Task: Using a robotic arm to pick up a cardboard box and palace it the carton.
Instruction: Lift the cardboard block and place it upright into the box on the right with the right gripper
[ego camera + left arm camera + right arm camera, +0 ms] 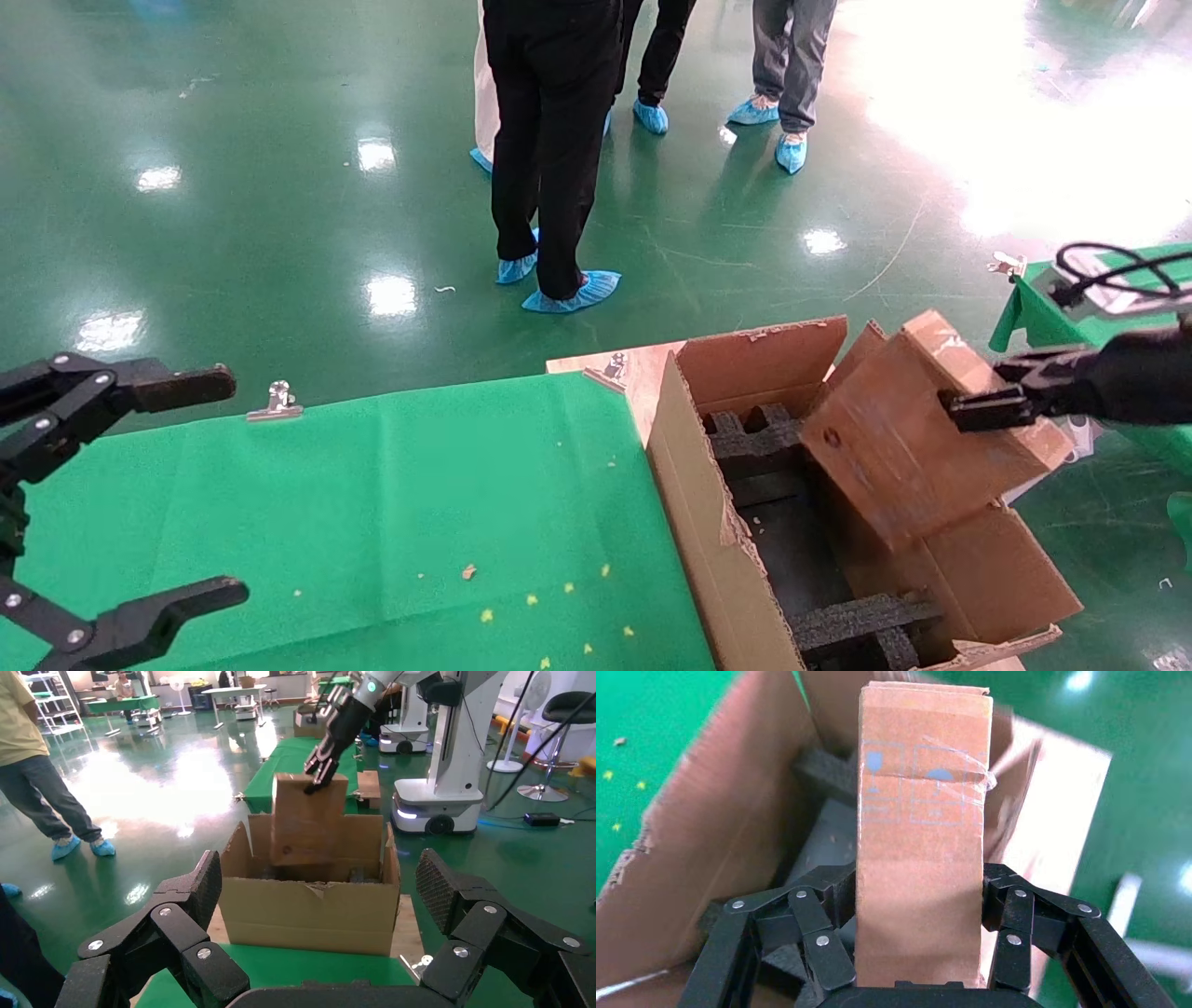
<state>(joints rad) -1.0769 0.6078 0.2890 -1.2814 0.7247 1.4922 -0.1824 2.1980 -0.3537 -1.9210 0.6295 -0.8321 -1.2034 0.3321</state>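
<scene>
Right black two-finger gripper (978, 403) clamped on small flat brown taped cardboard box (917, 429), tilted over large ragged-flapped brown carton (708, 522) at 4 o'clock. Left black gripper (140, 494) spread wide at 8 o'clock.

The left black multi-link two-finger gripper (200, 489) is matte black metal, its links joined by round silver screw heads, its fingers (438, 885) faced with dimpled, textured pads. The right black multi-link two-finger gripper (919, 903) has the same linkages and silver pivots. Behind it, the white jointed robotic arm (365, 686) carries a green indicator light and a looping black cable (1113, 270).
</scene>
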